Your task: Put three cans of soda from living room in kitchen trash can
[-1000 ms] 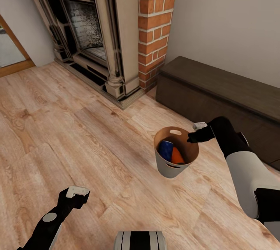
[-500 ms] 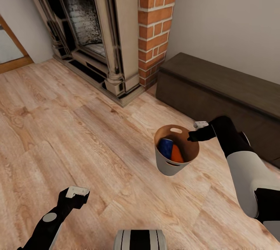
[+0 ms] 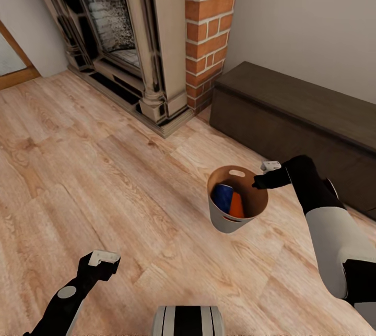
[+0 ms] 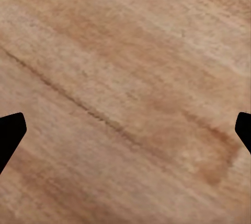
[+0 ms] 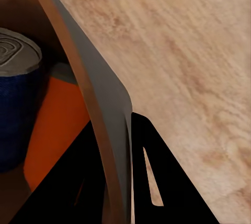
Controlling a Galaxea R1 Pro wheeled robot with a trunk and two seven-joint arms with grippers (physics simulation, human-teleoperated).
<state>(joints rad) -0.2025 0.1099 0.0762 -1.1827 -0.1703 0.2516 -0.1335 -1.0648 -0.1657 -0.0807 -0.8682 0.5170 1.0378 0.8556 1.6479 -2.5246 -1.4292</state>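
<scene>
The grey trash can (image 3: 230,224) with its tan inside hangs above the wooden floor, my right gripper (image 3: 259,182) shut on its rim. Inside it lie a blue soda can (image 3: 224,196) and an orange one (image 3: 238,205); a second orange can is not to be made out. In the right wrist view the pail's wall (image 5: 99,104) runs between my fingers (image 5: 154,174), with the blue can (image 5: 18,114) and the orange can (image 5: 55,130) behind it. My left gripper (image 3: 99,262) hangs low at the left, open over bare floor (image 4: 125,104).
This is the living room. A stone fireplace (image 3: 120,38) and red brick chimney (image 3: 209,28) stand ahead. A dark low bench (image 3: 292,111) runs along the wall at the right, close to my right arm. A doorway frame (image 3: 13,64) shows at the far left.
The whole picture has shifted: fireplace and floor slid up and left, so the camera moved. Both arms and the held pail keep their places in view.
</scene>
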